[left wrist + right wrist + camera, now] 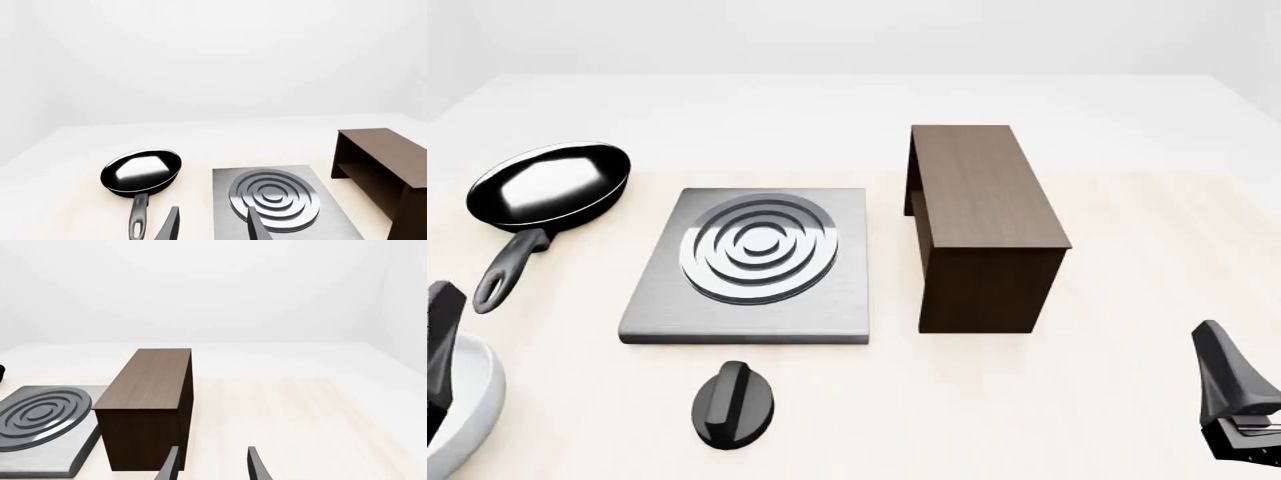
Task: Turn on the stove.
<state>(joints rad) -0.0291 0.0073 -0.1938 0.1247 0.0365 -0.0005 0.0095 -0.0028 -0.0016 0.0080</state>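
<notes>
While both pairs of fingers [212,225] [212,462] are held open and empty, the knob [735,403], lying well right of the left fingers before the stove [749,263], could be nudged away if approached off-centre.

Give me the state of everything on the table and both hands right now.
Stove: flat on the table, nothing on its rings.
Knob: on the table, apart from the slab, untouched.
Frying pan: upright, empty.
Cabinet: standing, open on its left side.
Left hand: open, empty.
Right hand: open, empty.
</notes>
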